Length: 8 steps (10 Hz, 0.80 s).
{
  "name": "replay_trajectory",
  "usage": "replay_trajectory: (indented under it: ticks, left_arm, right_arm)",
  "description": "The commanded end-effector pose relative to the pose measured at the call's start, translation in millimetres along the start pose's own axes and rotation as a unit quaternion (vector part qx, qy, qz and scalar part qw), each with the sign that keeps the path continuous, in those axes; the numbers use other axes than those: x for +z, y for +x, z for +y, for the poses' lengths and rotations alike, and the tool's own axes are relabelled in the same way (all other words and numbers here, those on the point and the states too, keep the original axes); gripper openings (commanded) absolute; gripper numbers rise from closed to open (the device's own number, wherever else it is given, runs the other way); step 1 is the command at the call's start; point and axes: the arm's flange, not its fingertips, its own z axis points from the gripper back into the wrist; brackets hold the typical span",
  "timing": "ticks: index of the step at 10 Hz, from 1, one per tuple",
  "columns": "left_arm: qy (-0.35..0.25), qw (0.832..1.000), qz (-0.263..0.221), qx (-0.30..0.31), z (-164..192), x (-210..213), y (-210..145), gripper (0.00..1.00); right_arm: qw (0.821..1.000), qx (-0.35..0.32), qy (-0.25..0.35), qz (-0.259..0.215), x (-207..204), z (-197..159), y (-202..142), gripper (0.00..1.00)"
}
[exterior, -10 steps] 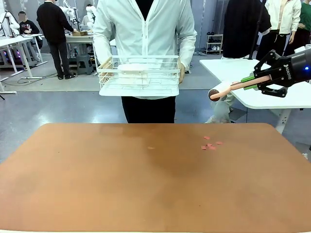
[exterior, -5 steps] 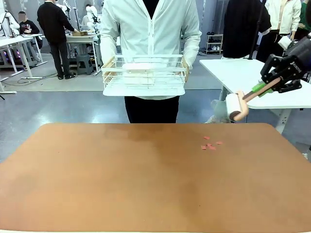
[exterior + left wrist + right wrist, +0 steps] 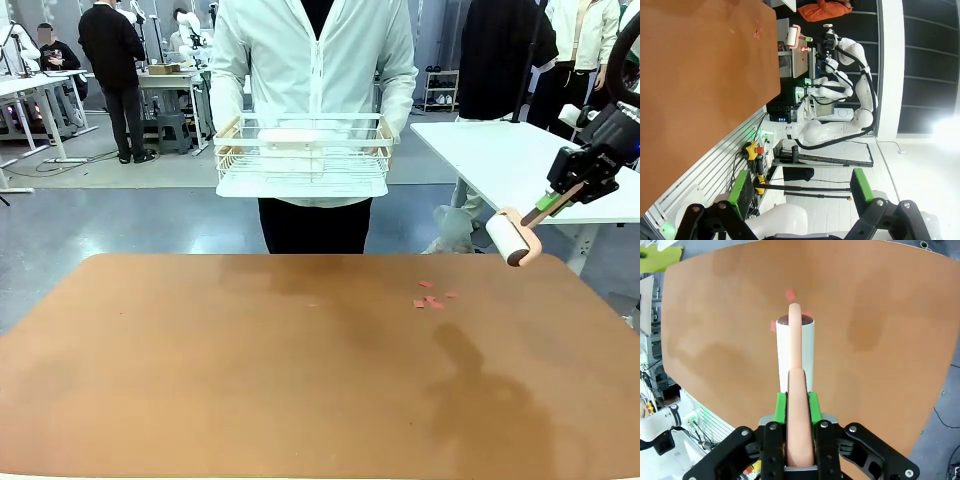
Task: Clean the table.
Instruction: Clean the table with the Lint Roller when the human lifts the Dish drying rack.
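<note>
The reddish-brown table (image 3: 250,370) carries a few small red scraps (image 3: 432,297) at its far right. Above the table's far right corner, my right gripper (image 3: 550,206) is shut on the peach handle of a lint roller (image 3: 514,240), whose white head hangs down-left, off the surface. In the right wrist view the lint roller (image 3: 795,352) points down at the table (image 3: 880,340), with the scraps (image 3: 790,294) partly hidden behind its head and the right gripper (image 3: 796,407) clamped on the handle. My left gripper (image 3: 801,189) stands open and holds nothing, off the table (image 3: 700,75) edge.
A person at the far side holds a white wire basket (image 3: 302,155) above the table's far edge. A white-topped table (image 3: 500,160) stands behind at the right. People and workbenches are farther back at the left.
My right gripper has swung the lint roller from pointing left to pointing down-left and carried it to the right. The person has moved the basket slightly right.
</note>
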Motion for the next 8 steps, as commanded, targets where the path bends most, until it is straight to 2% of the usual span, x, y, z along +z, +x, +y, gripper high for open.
replay_trajectory:
  ticks: [1, 2, 4, 5, 6, 8]
  left_arm:
    - [0.003, 1.0, 0.001, 0.003, -3.9, 2.3, -5.8, 1.0]
    - [0.003, 1.0, 0.001, 0.003, -3.9, 2.3, -5.8, 1.0]
    - [0.003, 1.0, 0.001, 0.003, -3.9, 2.3, -5.8, 1.0]
    - [0.003, 1.0, 0.001, 0.003, -3.9, 2.3, -5.8, 1.0]
    - [0.003, 1.0, 0.001, 0.003, -3.9, 2.3, -5.8, 1.0]
    - [0.003, 1.0, 0.001, 0.003, -3.9, 2.3, -5.8, 1.0]
  right_arm:
    - [0.996, -0.038, 0.009, -0.079, 12.9, 14.3, -10.8, 0.21]
    - [1.0, 0.0, 0.0, 0.0, 0.0, 0.0, 0.0, 0.21]
    - [1.0, 0.0, 0.0, 0.0, 0.0, 0.0, 0.0, 0.21]
    - [1.0, -0.012, 0.004, -0.018, 3.3, -3.5, 0.5, 0.21]
    - [0.999, -0.017, 0.005, 0.036, -6.1, -26.0, 16.5, 0.21]
    - [0.998, -0.03, -0.001, 0.061, -38.1, -60.4, 53.5, 0.21]
